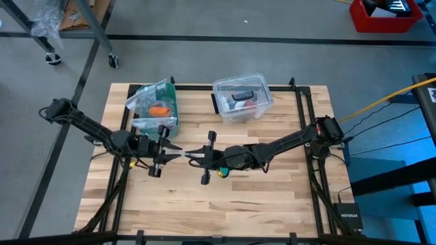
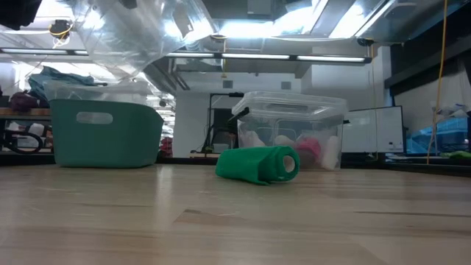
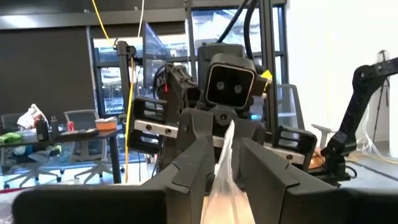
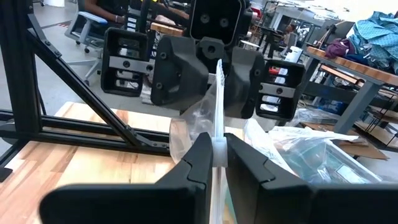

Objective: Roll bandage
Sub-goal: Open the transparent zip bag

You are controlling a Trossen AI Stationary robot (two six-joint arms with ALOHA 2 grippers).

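The bandage point(image 2: 257, 163) is a green roll with a loose tail, lying on its side on the table. No gripper touches it, and I cannot find it in the high view. My left gripper point(image 1: 175, 147) and right gripper point(image 1: 192, 155) face each other above the table's middle. A sheet of clear plastic film point(image 4: 218, 93) stands edge-on between them. My right gripper point(image 4: 215, 149) is shut on this film. The fingers of my left gripper point(image 3: 227, 146) stand on either side of the film with a gap showing. My right gripper pinches the film's edge point(image 4: 217, 127) between its two fingers, coming level from the table's right. The film stands upright, clear of the table; one layer or several, I cannot tell. My left gripper has bunched film point(image 3: 225, 186) between its fingers; whether they touch it, I cannot tell.
A clear lidded box point(image 1: 242, 99) stands at the far middle. At the far left a crumpled clear bag point(image 1: 146, 102) with an orange item point(image 1: 158, 109) lies in a teal bin point(image 2: 103, 132). Black frame rails point(image 1: 304, 122) run along the table's sides. Bare wood point(image 1: 218, 204) lies toward the near edge.
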